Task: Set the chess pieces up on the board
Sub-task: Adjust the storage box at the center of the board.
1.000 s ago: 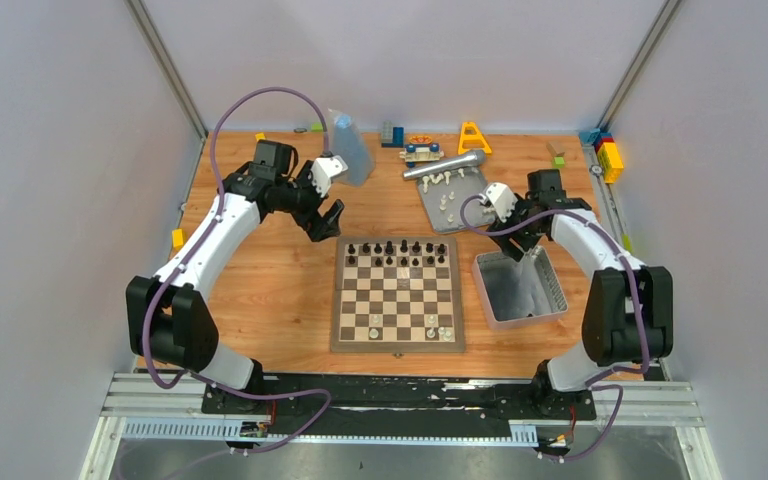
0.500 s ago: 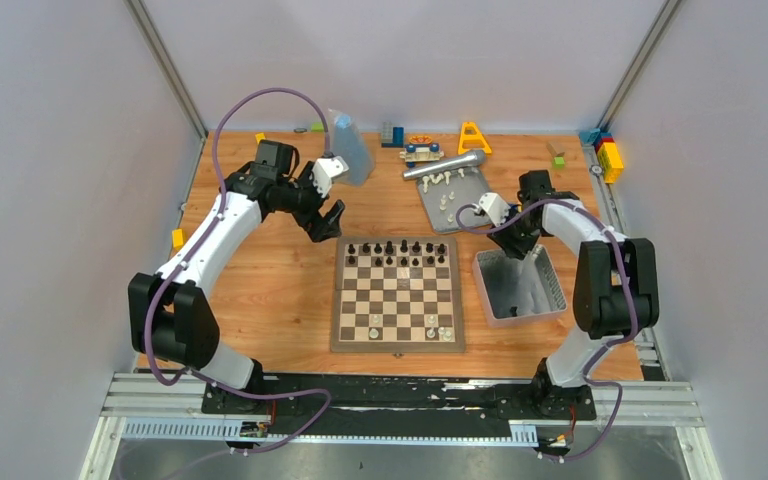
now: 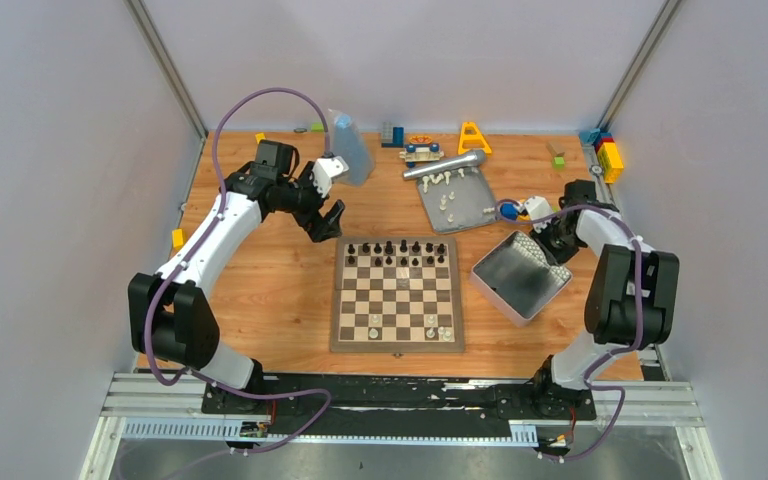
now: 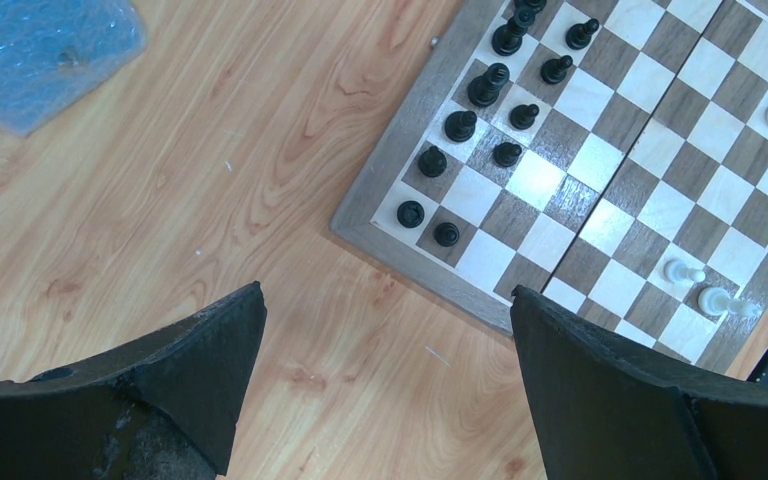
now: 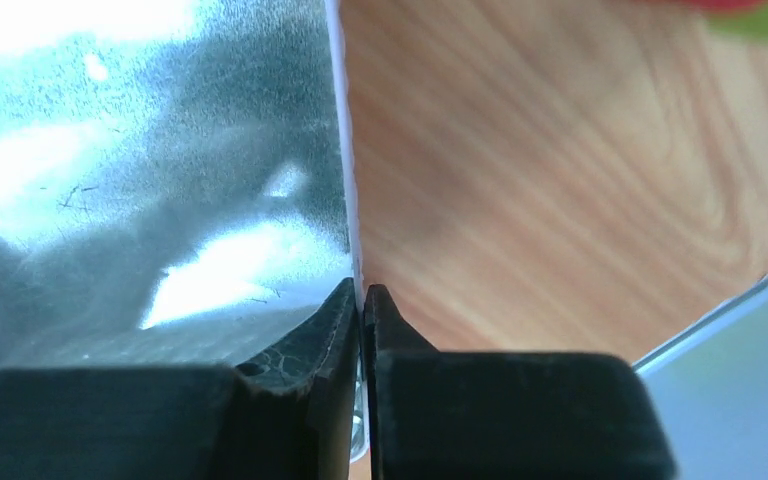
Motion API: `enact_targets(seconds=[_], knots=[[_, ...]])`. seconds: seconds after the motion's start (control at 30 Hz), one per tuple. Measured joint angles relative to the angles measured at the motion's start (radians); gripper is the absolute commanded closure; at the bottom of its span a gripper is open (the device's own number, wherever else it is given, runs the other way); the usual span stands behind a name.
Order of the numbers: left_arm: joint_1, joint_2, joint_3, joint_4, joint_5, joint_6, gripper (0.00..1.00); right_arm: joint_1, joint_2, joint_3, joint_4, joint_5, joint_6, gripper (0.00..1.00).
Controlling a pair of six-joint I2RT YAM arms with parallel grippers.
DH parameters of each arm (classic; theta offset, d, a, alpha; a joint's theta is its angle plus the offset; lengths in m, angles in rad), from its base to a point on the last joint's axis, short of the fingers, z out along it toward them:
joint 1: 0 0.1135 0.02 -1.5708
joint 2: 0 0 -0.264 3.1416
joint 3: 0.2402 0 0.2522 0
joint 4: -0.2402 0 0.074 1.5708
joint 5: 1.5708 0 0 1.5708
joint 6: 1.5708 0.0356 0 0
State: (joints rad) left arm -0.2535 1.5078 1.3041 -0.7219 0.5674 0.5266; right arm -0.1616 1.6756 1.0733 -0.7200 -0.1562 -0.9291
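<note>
Now that the right gripper [image 3: 552, 232] is clenching the rim of the nearly empty grey rectangular metal tray [image 3: 518, 285], the top view is showing that tray swinging diagonal, right of the square brown-and-cream wooden chessboard [image 3: 397, 300]. Left wrist: left gripper [image 4: 385, 300] is hanging wide open beside the black chessmen [image 4: 480, 100] on the board's corner. Right wrist: fingertips are pinching the tray wall [image 5: 338, 150]. Likely clearing room, not placing pieces.
</note>
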Motion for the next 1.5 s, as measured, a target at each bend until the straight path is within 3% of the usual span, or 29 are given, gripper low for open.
enact_targets(seconds=[0.23,0.43,0.67,0.83,1.17,1.3,1.5], knots=[[0.000,0.010,0.003,-0.001,0.002,0.000,0.00,-0.056,-0.120,-0.126,-0.008,0.080,0.230,0.95],[0.000,0.065,0.053,-0.016,0.005,-0.001,0.00,-0.098,-0.204,-0.206,-0.019,0.118,0.439,0.90],[0.000,0.120,0.122,-0.039,0.008,-0.001,0.00,-0.111,-0.242,-0.269,-0.041,0.174,0.531,0.63],[0.000,0.178,0.188,-0.068,0.005,0.000,0.00,-0.112,-0.311,-0.259,-0.054,0.113,0.516,0.55],[0.000,0.261,0.294,-0.134,-0.016,0.004,0.00,-0.084,-0.387,-0.072,-0.118,-0.100,0.346,0.52],[0.000,0.261,0.294,-0.136,-0.015,0.009,0.00,-0.027,-0.383,-0.073,-0.166,-0.240,0.238,0.51],[0.000,0.261,0.294,-0.146,-0.007,0.027,0.00,0.128,-0.339,-0.148,-0.158,-0.325,0.136,0.51]])
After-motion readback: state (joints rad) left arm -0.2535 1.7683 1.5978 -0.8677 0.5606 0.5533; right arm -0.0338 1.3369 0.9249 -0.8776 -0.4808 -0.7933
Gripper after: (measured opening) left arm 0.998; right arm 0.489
